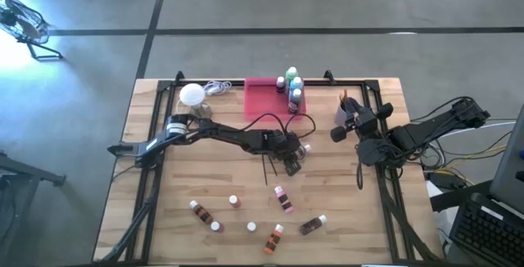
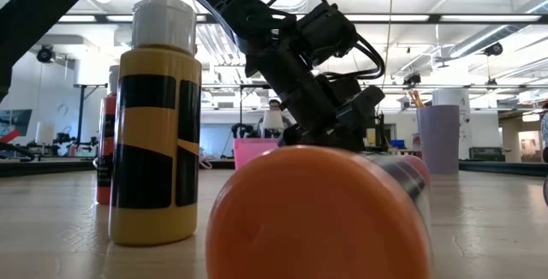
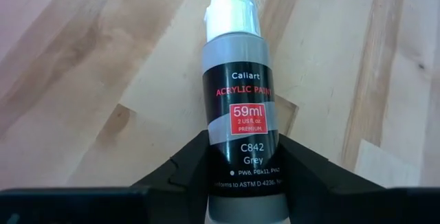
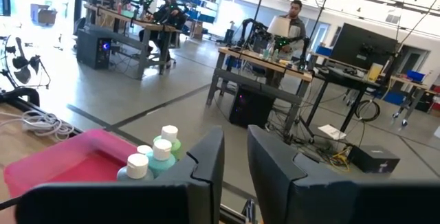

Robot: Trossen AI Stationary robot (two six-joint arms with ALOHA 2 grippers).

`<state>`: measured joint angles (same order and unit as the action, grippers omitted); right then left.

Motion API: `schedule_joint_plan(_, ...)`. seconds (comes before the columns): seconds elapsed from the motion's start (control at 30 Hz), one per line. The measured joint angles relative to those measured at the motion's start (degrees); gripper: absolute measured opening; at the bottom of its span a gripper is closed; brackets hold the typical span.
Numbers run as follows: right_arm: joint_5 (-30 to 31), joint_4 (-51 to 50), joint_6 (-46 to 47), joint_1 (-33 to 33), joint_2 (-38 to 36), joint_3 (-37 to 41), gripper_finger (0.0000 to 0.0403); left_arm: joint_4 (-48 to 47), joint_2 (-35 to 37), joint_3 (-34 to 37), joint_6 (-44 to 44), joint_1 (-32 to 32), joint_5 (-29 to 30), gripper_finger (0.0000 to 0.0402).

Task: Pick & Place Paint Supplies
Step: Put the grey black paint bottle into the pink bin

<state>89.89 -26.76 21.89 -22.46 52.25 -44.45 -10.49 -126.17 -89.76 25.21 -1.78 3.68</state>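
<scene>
My left gripper (image 1: 293, 160) reaches to the table's middle and is shut on a grey paint bottle (image 3: 240, 100) with a white cap. Several small white-capped bottles (image 1: 246, 218) are spread over the near part of the table, some upright, some on their sides. Green and blue bottles (image 1: 293, 85) stand at the right end of the pink tray (image 1: 264, 97). Thin dark strips stick out beside my left gripper. My right gripper (image 4: 235, 148) hangs raised near the table's right edge (image 1: 337, 133), level, its fingers a narrow gap apart with nothing between them. My left gripper (image 3: 244, 148) pinches the grey bottle's lower body (image 3: 240, 179) between its two fingers, one on each side. The fingers slant down and lie along the bottle, whose cap (image 3: 234, 14) points away from the gripper. Whether the bottle touches the wood, I cannot tell.
A white globe lamp (image 1: 192, 95) with a coiled cord sits at the far left. A cup of brushes (image 2: 438, 138) stands at the far right. Close to the low camera are a yellow bottle (image 2: 154, 125) standing upright and an orange bottle (image 2: 325, 215) on its side.
</scene>
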Motion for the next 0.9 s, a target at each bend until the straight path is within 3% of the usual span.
schedule_joint_plan(0.27,0.0,0.0,0.0,0.0,0.0,0.0,0.0093,-1.6,0.1,0.0,0.2,0.0,-0.1,0.0151)
schedule_joint_plan(0.6,0.0,0.0,0.0,0.0,0.0,0.0,0.0126,-1.7,0.1,0.0,-0.1,0.0,-0.2,0.0206)
schedule_joint_plan(0.9,0.0,0.0,0.0,0.0,0.0,0.0,0.0148,-1.9,0.1,0.0,-0.1,-0.1,-0.2,0.0191)
